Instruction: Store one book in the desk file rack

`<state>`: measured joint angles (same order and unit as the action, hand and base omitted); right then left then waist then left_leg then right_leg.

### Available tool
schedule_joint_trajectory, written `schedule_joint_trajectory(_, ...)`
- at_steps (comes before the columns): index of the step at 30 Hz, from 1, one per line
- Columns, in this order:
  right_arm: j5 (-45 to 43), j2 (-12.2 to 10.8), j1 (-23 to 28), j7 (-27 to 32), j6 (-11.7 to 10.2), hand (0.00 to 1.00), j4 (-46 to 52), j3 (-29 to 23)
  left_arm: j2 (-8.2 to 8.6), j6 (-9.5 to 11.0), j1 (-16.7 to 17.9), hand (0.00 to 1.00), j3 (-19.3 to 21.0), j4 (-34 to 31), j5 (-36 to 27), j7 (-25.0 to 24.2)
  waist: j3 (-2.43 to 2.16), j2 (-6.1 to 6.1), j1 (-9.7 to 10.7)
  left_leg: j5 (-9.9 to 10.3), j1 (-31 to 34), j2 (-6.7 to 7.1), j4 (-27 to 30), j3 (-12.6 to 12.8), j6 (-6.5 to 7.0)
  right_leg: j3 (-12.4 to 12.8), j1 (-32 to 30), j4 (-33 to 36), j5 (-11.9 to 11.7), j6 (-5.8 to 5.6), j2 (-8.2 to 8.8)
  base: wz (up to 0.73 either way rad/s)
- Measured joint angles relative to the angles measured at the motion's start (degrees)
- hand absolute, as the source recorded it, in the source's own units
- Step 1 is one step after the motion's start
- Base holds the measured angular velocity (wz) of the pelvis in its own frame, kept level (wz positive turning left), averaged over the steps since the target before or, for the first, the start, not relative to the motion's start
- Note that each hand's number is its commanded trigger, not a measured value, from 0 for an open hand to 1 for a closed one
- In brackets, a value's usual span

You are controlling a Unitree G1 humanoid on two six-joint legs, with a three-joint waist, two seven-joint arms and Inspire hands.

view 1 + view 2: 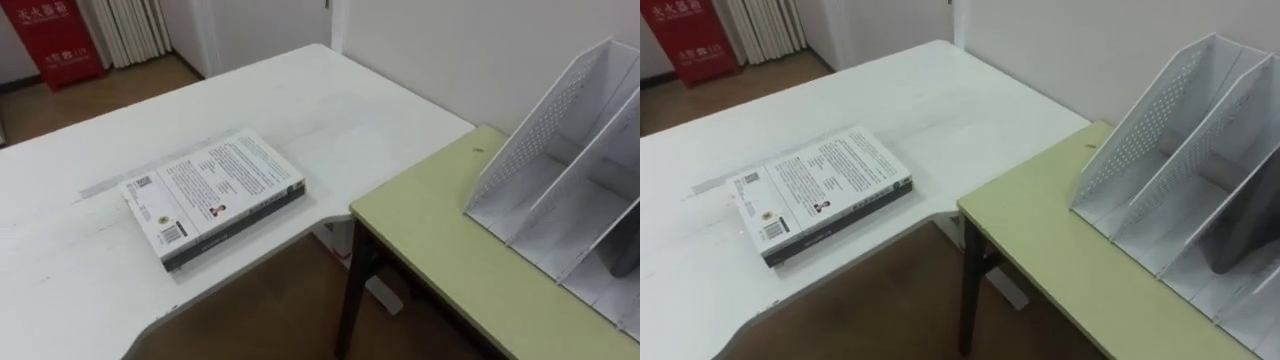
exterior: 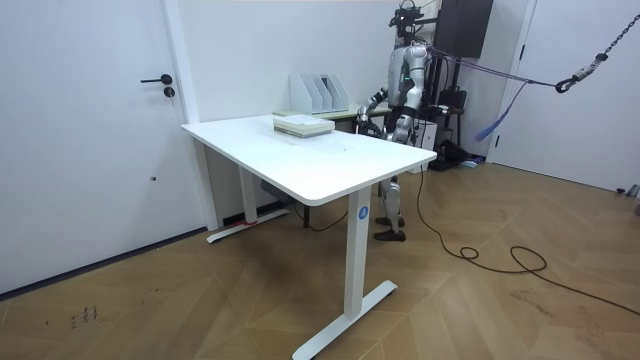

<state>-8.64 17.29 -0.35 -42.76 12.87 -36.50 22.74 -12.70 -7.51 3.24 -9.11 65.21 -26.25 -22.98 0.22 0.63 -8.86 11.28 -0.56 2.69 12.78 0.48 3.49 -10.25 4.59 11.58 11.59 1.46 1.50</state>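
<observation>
1 book lies flat on the white worktop, at 9 o'clock from the 1 file rack on the green worktop. It looks thick, stiff, fairly heavy and perhaps slick-covered, so grip across its long edge at 5 o'clock. The hands are too small in the room view to tell open from closed.

Office-type room, sparsely fitted. A white sit-stand table on column legs with flat feet stands against a smaller pale green table, which carries a white perforated file rack. Plain white walls, a white door with a dark lever handle, herringbone wood floor. A red fire extinguisher box sits beside pale vertical blinds at the far end.
</observation>
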Motion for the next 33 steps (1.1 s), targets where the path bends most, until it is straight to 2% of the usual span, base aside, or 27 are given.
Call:
schedule_joint_trajectory(2,0.0,-0.9,1.6,3.8,-2.2,0.0,-6.4,-2.4,-0.02,0.7,0.9,0.0,0.5,0.1,0.0,0.2,-0.03,0.05,1.0,0.0,-0.7,0.16,0.2,-0.6,0.01,-0.7,1.3,-0.9,0.0,-0.09,0.03,0.16)
schedule_joint_trajectory(5,1.7,-3.1,2.2,8.7,-4.2,0.0,-14.6,-7.1,0.16,2.1,1.4,0.0,1.2,0.5,0.3,1.5,0.1,0.07,1.4,0.0,-1.0,0.12,0.2,-0.6,0.01,-0.8,1.6,-1.0,0.0,-0.09,0.01,0.02)
schedule_joint_trajectory(8,4.1,-4.5,2.2,13.6,-6.9,0.0,-19.6,-9.3,0.49,3.8,1.8,0.0,1.6,0.6,2.2,2.4,0.03,-0.02,2.4,0.0,-1.0,0.17,0.1,-0.7,0.01,-0.8,1.7,-1.1,0.0,-0.09,-0.05,0.02)
schedule_joint_trajectory(11,4.9,-5.8,2.6,17.9,-8.5,0.0,-22.6,-11.8,0.85,5.2,3.0,0.0,3.2,0.4,4.5,2.8,-0.08,0.01,3.8,0.0,-1.0,0.28,0.0,-0.7,0.01,-1.2,1.9,-1.2,0.1,-0.17,-0.08,0.06)
schedule_joint_trajectory(15,9.2,-6.6,3.9,21.4,-9.4,0.0,-26.3,-15.1,1.31,5.3,3.6,0.0,5.0,0.3,5.7,3.6,-0.38,-0.01,5.1,0.0,-1.1,0.33,-0.2,-0.1,0.02,-1.4,2.4,-2.0,0.1,-0.32,-0.31,0.08)
schedule_joint_trajectory(17,11.8,-6.9,4.5,23.3,-9.9,0.0,-27.3,-16.4,1.77,5.3,4.1,0.0,6.2,0.5,5.7,4.1,-0.32,-0.24,5.6,0.0,-1.2,0.15,-0.2,0.9,0.01,-1.3,2.4,-2.1,0.1,-0.32,-0.32,-0.02)
schedule_joint_trajectory(21,15.8,-7.4,5.7,26.8,-10.5,0.0,-30.3,-19.6,2.58,5.4,4.5,0.0,8.0,1.2,6.4,5.0,-0.18,-0.45,6.0,0.0,-2.1,0.14,-1.0,0.8,0.01,-1.2,3.0,-2.2,0.1,-0.32,-0.29,-0.03)
schedule_joint_trajectory(22,16.4,-7.5,6.3,27.9,-10.7,0.0,-30.3,-20.2,2.89,5.4,4.8,0.0,9.0,1.2,7.2,5.3,-0.32,-0.74,6.0,0.0,-2.2,0.14,-1.1,0.8,0.01,-1.2,3.1,-2.6,0.1,-0.32,-0.31,0.0)
schedule_joint_trajectory(26,16.6,-7.6,6.8,30.3,-12.2,0.0,-30.7,-21.5,3.19,5.3,5.4,0.0,10.2,1.2,8.5,6.3,-0.33,-1.04,7.2,0.0,-2.4,0.14,-1.3,0.8,0.0,-1.1,3.4,-2.9,0.1,-0.31,-0.37,0.0)
schedule_joint_trajectory(28,16.6,-7.6,6.8,31.2,-12.2,0.0,-31.1,-22.1,3.2,5.3,5.4,0.0,10.7,1.2,9.1,6.8,-0.24,-1.22,7.3,0.0,-2.7,0.14,-1.6,0.8,-0.01,-1.0,3.4,-3.0,0.2,-0.3,-0.37,0.0)
schedule_joint_trajectory(33,16.6,-7.9,6.8,32.6,-12.2,0.0,-31.4,-22.3,3.33,5.3,5.3,0.0,10.7,1.2,9.9,9.0,-0.38,-0.89,8.4,0.0,-3.0,0.16,-1.7,0.9,-0.02,-0.9,3.6,-3.0,0.3,-0.31,-0.39,0.0)
